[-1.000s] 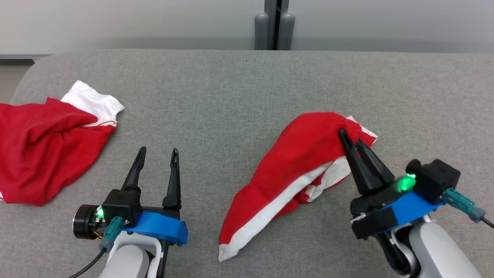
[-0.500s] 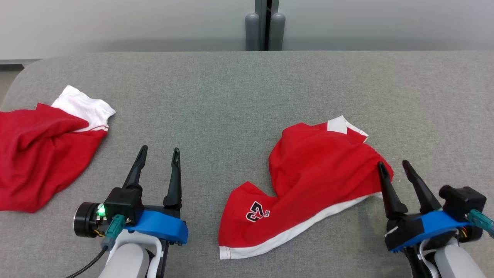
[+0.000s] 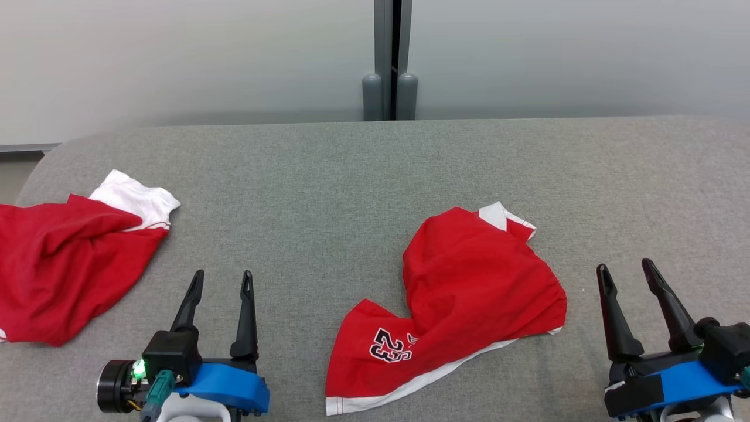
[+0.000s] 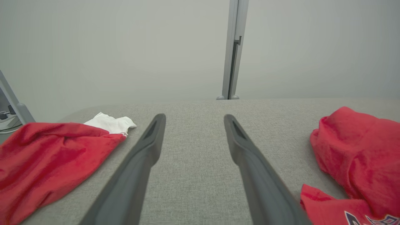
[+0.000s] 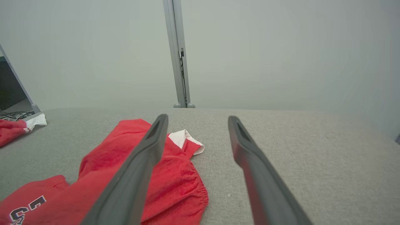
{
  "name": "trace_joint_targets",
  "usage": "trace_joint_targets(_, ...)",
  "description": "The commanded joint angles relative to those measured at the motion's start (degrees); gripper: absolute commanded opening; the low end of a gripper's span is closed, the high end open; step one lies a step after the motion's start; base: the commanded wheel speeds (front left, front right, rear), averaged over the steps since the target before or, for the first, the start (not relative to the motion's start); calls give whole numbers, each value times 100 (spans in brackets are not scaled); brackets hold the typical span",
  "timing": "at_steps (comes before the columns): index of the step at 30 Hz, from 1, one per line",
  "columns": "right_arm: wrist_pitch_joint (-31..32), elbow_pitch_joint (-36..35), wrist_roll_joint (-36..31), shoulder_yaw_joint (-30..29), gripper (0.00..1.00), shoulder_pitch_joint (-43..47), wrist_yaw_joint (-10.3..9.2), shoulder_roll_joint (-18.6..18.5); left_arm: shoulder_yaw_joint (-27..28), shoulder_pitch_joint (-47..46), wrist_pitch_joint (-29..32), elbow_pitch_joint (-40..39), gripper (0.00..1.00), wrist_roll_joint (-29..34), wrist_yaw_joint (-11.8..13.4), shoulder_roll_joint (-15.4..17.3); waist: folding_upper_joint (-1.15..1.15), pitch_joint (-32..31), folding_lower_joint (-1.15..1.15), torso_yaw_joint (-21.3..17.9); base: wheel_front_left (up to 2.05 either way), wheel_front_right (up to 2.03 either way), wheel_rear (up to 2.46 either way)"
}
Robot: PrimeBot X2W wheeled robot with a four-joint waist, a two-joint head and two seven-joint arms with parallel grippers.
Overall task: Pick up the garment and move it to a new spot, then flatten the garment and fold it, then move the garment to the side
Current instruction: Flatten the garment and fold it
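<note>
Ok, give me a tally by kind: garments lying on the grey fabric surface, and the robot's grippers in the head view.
Red-and-white fabric garments: 2 (numbered garment at centre, crumpled garment at left)
Dark two-fingered grippers: 2 (left gripper, right gripper, jaws open on both)
Total: 4

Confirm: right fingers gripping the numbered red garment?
No, the right gripper sits open beside the garment, fingers clear of it.

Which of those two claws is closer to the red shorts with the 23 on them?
The right. The right gripper sits open just beside the waistband edge of the red shorts, not touching. The left gripper, also open, is farther off across the grey fabric surface.
</note>
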Motion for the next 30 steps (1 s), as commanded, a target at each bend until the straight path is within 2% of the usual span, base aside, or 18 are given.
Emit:
trace_joint_targets(1,52,-124,-38,-38,100,127,2,49,33,45,-28,-45,100,-17,42,44,0,-26,1,-17,0,0,0)
trace_joint_targets(12,289,-554,-45,-85,100,303,3,162,-27,127,73,-184,100,-31,77,124,0,-29,1,-15,0,0,0)
trace_joint_targets(17,349,-490,-20,-105,100,337,3,168,-406,98,409,-283,100,-8,-196,69,0,43,1,14,0,0,0)
trace_joint_targets(25,325,-273,13,-174,100,382,3,217,-1210,708,1415,-310,100,-312,-804,-22,0,128,1,42,0,0,0)
trace_joint_targets(30,324,-188,23,-190,100,309,3,232,-1353,811,1799,-221,100,-406,-865,51,0,169,1,53,0,0,0)
